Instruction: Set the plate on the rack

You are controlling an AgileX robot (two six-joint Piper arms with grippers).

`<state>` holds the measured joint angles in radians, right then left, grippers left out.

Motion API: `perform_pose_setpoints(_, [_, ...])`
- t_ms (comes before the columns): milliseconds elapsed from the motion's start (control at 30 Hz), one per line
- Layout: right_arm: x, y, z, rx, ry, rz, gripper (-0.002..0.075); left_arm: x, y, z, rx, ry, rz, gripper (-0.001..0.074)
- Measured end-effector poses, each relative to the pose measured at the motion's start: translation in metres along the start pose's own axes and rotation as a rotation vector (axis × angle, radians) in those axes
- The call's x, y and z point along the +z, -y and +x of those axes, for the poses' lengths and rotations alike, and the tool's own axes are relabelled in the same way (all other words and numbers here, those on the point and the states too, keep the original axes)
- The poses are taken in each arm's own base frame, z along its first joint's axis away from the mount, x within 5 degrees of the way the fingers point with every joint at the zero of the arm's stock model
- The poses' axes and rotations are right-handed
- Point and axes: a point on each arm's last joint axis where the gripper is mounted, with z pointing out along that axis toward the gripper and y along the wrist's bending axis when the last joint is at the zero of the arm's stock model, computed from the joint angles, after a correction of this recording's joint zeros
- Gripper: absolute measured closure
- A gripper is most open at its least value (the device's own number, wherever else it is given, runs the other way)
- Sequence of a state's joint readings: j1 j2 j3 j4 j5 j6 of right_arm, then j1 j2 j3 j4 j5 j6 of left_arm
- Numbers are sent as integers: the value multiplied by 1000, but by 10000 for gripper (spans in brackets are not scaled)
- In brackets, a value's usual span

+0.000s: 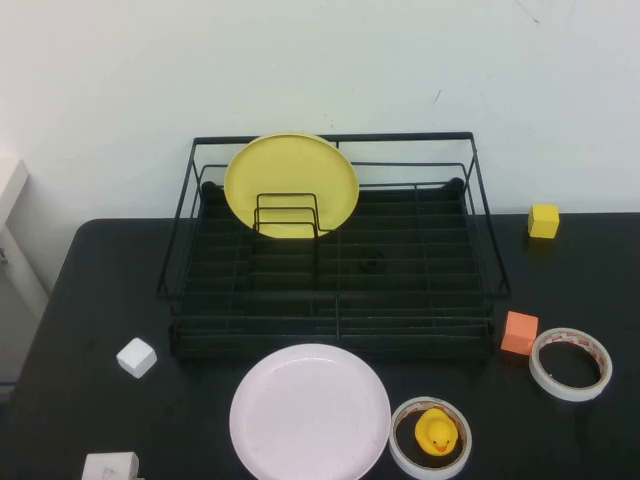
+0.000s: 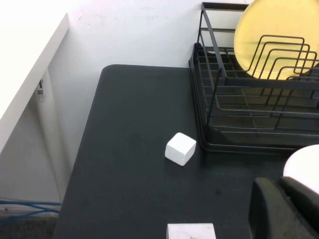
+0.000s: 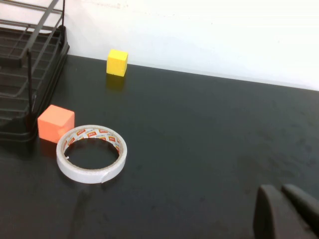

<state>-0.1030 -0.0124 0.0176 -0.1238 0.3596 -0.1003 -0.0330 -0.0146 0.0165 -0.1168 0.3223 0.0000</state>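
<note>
In the high view, the plate [image 1: 310,412] is seen lying flat on the table [image 1: 200,400], just in front of the rack [image 1: 335,255], where a yellow plate [image 1: 291,186] is propped upright against the dividers. Neither claw is seen here.

In the left wrist view, the left gripper [image 2: 286,209] is found at the frame's edge, pressed together. The plate's rim is glimpsed just beyond it, and a white cube [image 2: 180,148] lies ahead, beside the rack.

In the right wrist view, the right gripper [image 3: 286,211] appears pressed together, possibly. A tape roll [image 3: 91,153], an orange cube [image 3: 56,122] and a yellow cube [image 3: 117,62] lie well ahead of it.
</note>
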Motion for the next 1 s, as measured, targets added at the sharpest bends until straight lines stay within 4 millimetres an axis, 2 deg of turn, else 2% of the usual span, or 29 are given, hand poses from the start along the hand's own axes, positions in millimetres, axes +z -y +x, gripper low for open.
perform_pose_setpoints(1000, [0, 0, 0, 0, 0, 0, 726, 0, 1, -1, -56, 7, 7, 737])
